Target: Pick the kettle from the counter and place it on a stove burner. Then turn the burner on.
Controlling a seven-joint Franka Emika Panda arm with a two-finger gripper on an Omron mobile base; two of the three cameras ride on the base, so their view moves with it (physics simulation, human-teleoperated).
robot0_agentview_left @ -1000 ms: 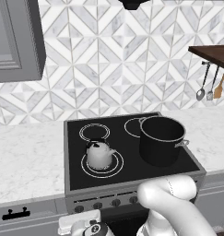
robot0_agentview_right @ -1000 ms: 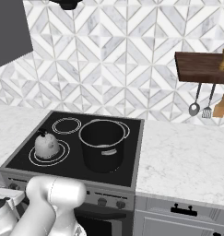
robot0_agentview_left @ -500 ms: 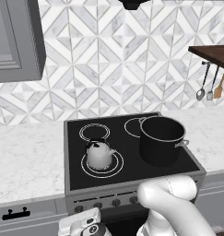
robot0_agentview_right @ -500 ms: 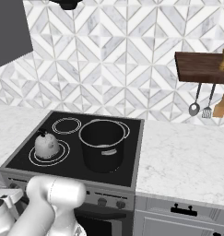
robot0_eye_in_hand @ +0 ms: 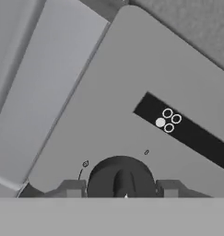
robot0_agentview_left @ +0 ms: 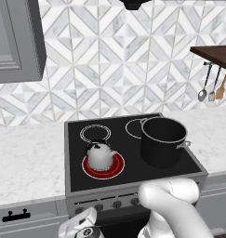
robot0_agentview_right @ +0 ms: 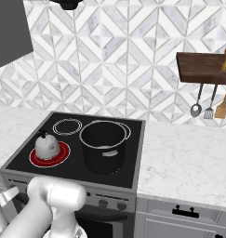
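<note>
**Kettle on the glowing burner, gripper at the knob**

The kettle (robot0_agentview_left: 101,155) sits upright on the near left burner (robot0_agentview_left: 103,166) of the black cooktop, and the ring under it glows red, so by the look of it the burner is on and the task is close to done. From the other side the same kettle (robot0_agentview_right: 47,145) stands left of the big black pot (robot0_agentview_right: 103,145), a clear gap between them.

The gripper (robot0_eye_in_hand: 120,189) is down at the stove's front panel, below the cooktop edge. Its fingertips (robot0_eye_in_hand: 72,188) stand one on each side of a round dark knob (robot0_eye_in_hand: 120,177), which lies dead ahead of them, its raised rib pointing roughly straight up in the hand's view. The jaws look parted to about the knob's width; whether they are pressing on it I cannot tell.

Up and to the right of the knob is a small black plate (robot0_eye_in_hand: 183,130) with four tiny circles, one filled white. Nothing stands between fingers and knob. The pale counter (robot0_agentview_left: 26,160) runs either side of the stove.
</note>
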